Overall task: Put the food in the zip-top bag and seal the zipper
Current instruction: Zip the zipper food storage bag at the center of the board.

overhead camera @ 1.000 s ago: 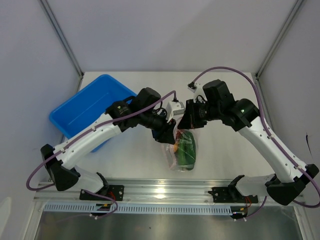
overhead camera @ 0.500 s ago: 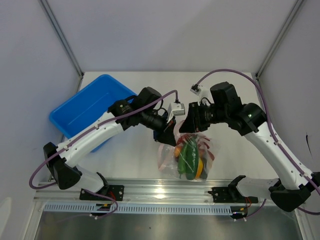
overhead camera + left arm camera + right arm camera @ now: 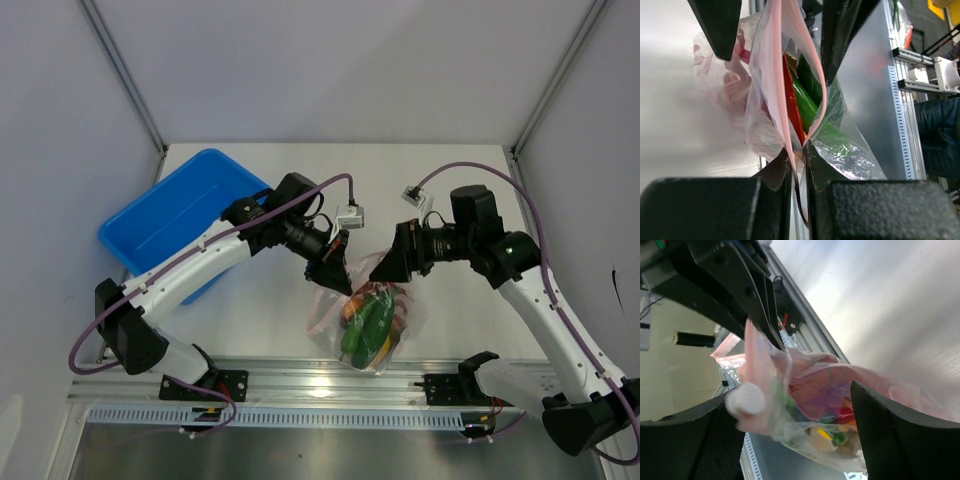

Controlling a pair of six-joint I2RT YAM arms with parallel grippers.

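White table [image 3: 265,310] in pale-walled booth, blue bin [image 3: 170,215] at left, bag [image 3: 328,322] of food [image 3: 368,318] near front rail, left gripper [image 3: 336,273] pinching its zipper [image 3: 785,100], right gripper [image 3: 386,268] spread wide.

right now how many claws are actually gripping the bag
1. The left claw is shut on the zipper at the zip-top bag's mouth. The right claw straddles the bag with its jaws open, gripping nothing.
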